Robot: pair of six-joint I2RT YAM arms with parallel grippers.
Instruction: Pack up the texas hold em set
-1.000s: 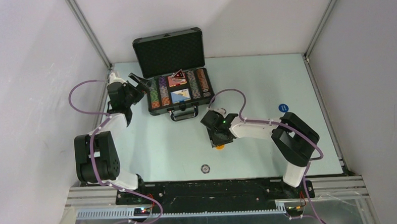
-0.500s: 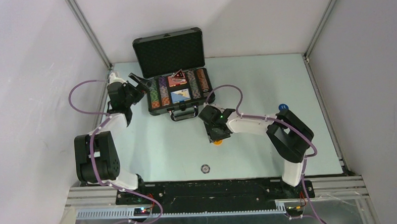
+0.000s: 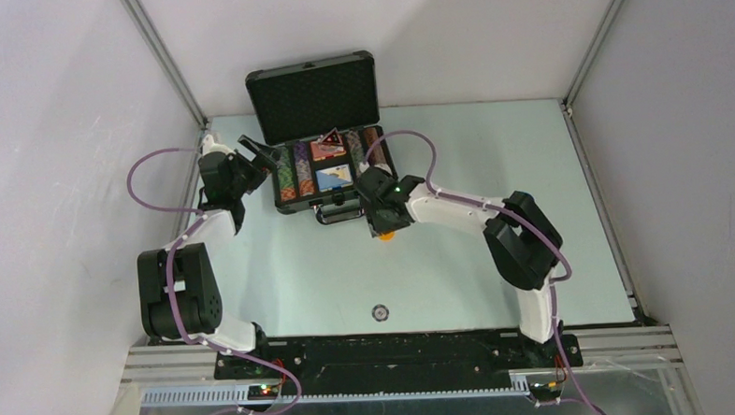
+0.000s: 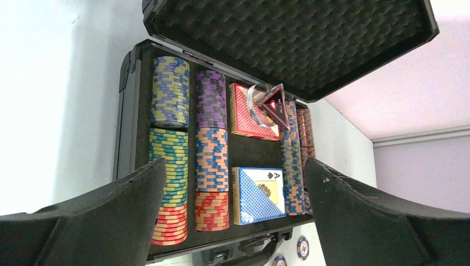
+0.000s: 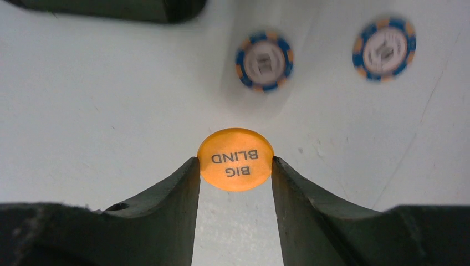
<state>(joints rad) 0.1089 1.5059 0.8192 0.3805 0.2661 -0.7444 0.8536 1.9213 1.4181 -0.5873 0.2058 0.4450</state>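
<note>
The right end effector (image 5: pixel 234 164) pinches the orange BIG BLIND button (image 5: pixel 235 158) by its edges, over the tabletop (image 5: pixel 111 111), just before the open briefcase (image 3: pixel 312 93), near its right corner. Two blue chips (image 5: pixel 264 60) lie nearby. The left end effector (image 4: pixel 234 172) is spread wide beside the briefcase's left side.

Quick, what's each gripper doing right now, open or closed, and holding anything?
Left gripper: open, holding nothing.
Right gripper: closed on the orange button.

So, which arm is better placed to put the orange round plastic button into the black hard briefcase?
Right. The right gripper holds the orange round BIG BLIND button near the black hard briefcase; the left gripper is open and empty.
</note>
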